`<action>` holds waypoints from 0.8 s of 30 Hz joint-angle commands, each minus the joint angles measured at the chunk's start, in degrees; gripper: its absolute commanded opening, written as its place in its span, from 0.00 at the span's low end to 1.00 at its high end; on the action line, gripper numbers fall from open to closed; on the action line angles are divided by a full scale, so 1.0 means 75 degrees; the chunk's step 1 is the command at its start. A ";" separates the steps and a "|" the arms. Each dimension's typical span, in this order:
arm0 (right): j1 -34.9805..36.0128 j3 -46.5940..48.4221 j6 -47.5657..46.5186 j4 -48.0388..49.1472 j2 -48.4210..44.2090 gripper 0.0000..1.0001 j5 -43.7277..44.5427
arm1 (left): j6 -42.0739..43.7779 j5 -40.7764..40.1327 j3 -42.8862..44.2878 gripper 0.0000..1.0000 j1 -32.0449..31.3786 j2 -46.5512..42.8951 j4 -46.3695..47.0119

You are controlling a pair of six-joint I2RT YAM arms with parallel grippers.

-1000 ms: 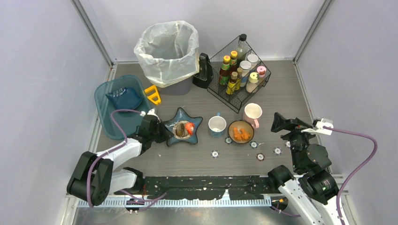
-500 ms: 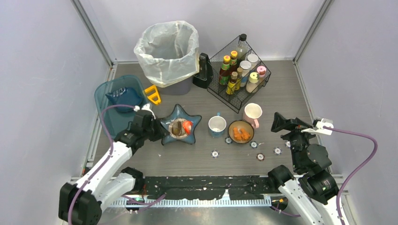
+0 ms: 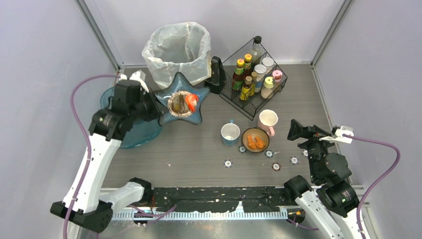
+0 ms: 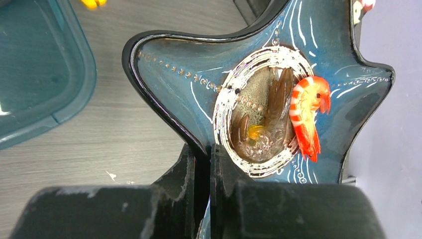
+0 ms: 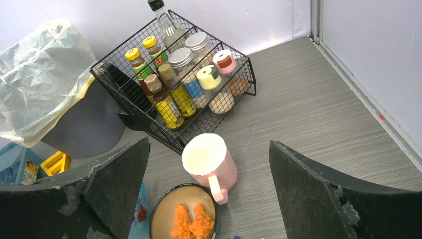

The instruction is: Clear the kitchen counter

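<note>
two fingers of my left gripper are clenched on the rim of the dark blue star-shaped ceramic plate, pinching it in the notch between two of its arms. just beyond my fingertips, in the plate's round white-ringed well, lie brown scraps. an orange-and-white striped shrimp rests on the well's right edge. from above, the plate sits out ahead of my fingers, beside the grey bin lined with a white plastic bag. to the left of my fingers is the teal plastic tub.

the kitchen counter, dark grey wood-grain planks, shows under the plate on the left side of my fingers and spreads across to my other arm.

my right gripper is released, its jaws spread wide and holding nothing, hanging above the counter. between those fingers, further out, stands the pink ceramic mug with its handle turned towards me. nearer to me and touching it is the brown bowl of orange food pieces. beyond the mug sits the black wire rack of bottles and jars. a small yellow plastic piece lies far off past my left finger, by the bin.
</note>
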 commanded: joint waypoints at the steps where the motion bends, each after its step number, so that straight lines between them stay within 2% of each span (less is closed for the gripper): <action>1: -0.0013 -0.0004 -0.0039 0.0310 0.0034 0.95 0.0094 | 0.0171 0.0078 0.2246 0.00 0.0259 0.0694 -0.0231; 11: -0.0012 0.0010 -0.0086 0.0269 0.0048 0.95 0.0199 | 0.0141 -0.0307 0.5067 0.00 0.0934 0.2421 0.0218; 12: -0.0012 0.0017 -0.0095 0.0262 0.0069 0.95 0.0207 | 0.0130 -0.0593 0.5296 0.00 0.0996 0.2617 0.0329; 19: -0.0010 0.0013 -0.0141 0.0236 0.0198 0.95 0.0285 | 0.0014 -0.1637 0.6306 0.00 0.1415 0.3924 0.1403; 24: -0.0014 0.0009 -0.0225 0.0212 0.0356 0.95 0.0445 | -0.0053 -0.1978 0.6938 0.00 0.1606 0.4966 0.2323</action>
